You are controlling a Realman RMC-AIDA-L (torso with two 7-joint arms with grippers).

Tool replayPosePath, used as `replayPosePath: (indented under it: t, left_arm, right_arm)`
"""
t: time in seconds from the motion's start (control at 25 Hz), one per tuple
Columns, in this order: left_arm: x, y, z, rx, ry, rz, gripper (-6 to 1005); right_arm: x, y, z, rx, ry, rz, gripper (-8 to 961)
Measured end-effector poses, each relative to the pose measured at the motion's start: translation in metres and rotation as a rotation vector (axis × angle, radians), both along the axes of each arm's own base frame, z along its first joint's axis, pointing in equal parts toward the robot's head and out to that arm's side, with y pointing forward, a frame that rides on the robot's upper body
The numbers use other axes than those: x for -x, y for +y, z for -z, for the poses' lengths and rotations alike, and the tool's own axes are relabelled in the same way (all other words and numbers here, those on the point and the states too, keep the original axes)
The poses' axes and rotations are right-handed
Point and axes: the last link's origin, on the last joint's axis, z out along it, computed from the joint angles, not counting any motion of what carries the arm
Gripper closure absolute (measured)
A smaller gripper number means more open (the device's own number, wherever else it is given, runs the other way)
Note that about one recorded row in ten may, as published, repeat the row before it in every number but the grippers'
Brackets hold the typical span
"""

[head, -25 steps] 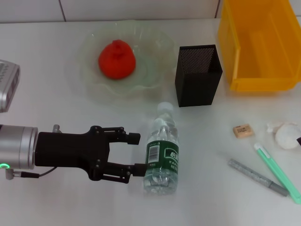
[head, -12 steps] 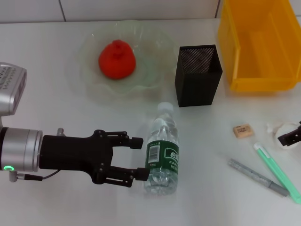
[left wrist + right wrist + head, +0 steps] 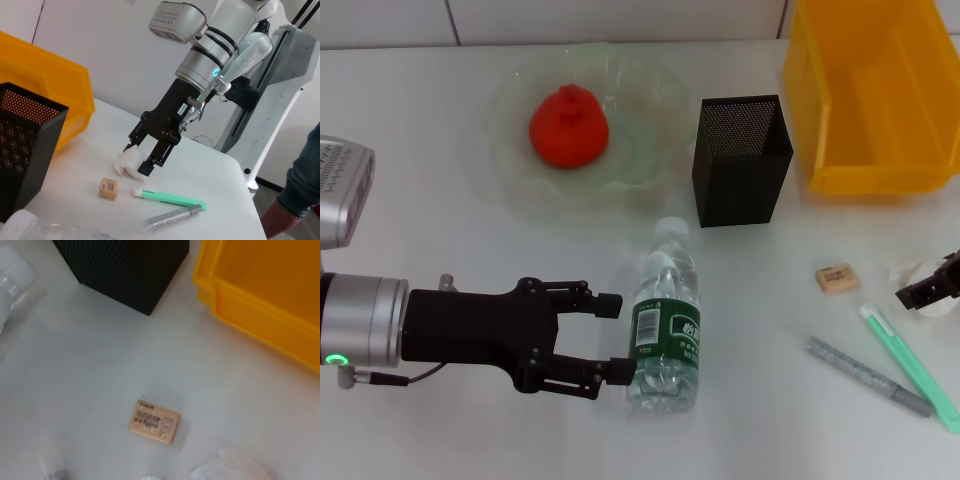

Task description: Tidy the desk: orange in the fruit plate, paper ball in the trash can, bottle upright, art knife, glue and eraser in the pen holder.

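Note:
The clear bottle (image 3: 665, 320) lies on its side at centre front. My left gripper (image 3: 616, 336) is open, its fingertips just left of the bottle's lower half. The orange (image 3: 569, 125) sits in the glass fruit plate (image 3: 510, 150). My right gripper (image 3: 930, 290) is at the right edge over the paper ball (image 3: 918, 272). In the left wrist view the right gripper (image 3: 145, 157) is open and straddles the paper ball (image 3: 127, 161). The eraser (image 3: 837, 278), the green art knife (image 3: 910, 365) and the grey glue stick (image 3: 868, 377) lie near it. The black mesh pen holder (image 3: 741, 160) stands behind.
The yellow bin (image 3: 875, 90) stands at the back right, next to the pen holder. The right wrist view shows the eraser (image 3: 153, 421), the pen holder (image 3: 125, 265) and the bin (image 3: 260, 300). A person's arm (image 3: 300, 190) shows at the table's far side.
My right gripper came in from the right edge and moved over the paper ball. My left gripper shifted slightly right, closer to the bottle.

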Motion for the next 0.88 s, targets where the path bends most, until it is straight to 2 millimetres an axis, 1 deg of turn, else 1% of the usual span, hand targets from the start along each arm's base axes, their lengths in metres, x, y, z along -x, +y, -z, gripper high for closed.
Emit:
replayPosePath:
  t: [0.2, 0.32, 0.44, 0.56, 0.6, 0.64, 0.76, 0.8, 0.84, 0.88]
  left_arm:
    - [0.000, 0.001, 0.000, -0.002, 0.001, 0.000, 168]
    - [0.000, 0.002, 0.000, -0.006, 0.003, 0.001, 169]
    - [-0.001, 0.002, 0.000, -0.008, 0.003, 0.002, 169]
    - [-0.001, 0.003, 0.000, -0.011, 0.003, 0.001, 170]
    - [-0.001, 0.003, 0.000, -0.011, 0.003, 0.001, 170]
    - [-0.001, 0.003, -0.001, -0.014, 0.003, 0.000, 170]
    - [0.000, 0.003, -0.001, -0.015, 0.004, -0.002, 171]
    - [0.000, 0.003, -0.001, -0.017, 0.004, -0.003, 171]
    - [0.001, 0.003, -0.001, -0.018, 0.005, -0.005, 171]
    - [0.001, 0.003, -0.001, -0.018, 0.005, -0.005, 171]
  right_arm:
    - [0.001, 0.000, 0.001, 0.010, -0.005, -0.012, 251]
    - [0.001, -0.001, -0.002, 0.006, -0.002, -0.017, 335]
    - [0.002, -0.002, -0.008, 0.005, 0.000, -0.030, 420]
    - [0.008, -0.003, -0.028, -0.036, 0.066, -0.063, 431]
    - [0.014, -0.005, -0.048, -0.093, 0.165, -0.100, 435]
    - [0.014, -0.005, -0.048, -0.093, 0.165, -0.100, 438]
    - [0.016, -0.004, -0.084, -0.264, 0.351, -0.179, 440]
    - [0.014, 0.000, -0.102, -0.398, 0.481, -0.242, 439]
    - [0.014, 0.000, -0.102, -0.398, 0.481, -0.242, 438]
    - [0.012, 0.002, -0.108, -0.467, 0.551, -0.278, 437]
